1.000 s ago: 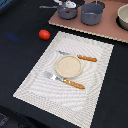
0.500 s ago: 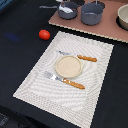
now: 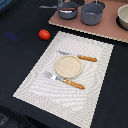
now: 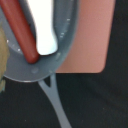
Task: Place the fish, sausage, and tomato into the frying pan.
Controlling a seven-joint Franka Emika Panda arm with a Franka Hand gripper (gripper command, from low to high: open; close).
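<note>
- Gripper state: cannot tell; its jaws are out of sight.
- Sausage (image 4: 20,31) and fish (image 4: 43,27) lie side by side in the frying pan (image 4: 62,52).
- Tomato (image 3: 44,34) sits on the dark table (image 3: 20,60), well apart from the pan.

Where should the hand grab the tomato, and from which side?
Take the tomato across its widest middle, coming straight down from above. It is a small, slightly flattened ball resting alone on the dark table, away from the placemat, so nothing blocks the fingers on any side.
</note>
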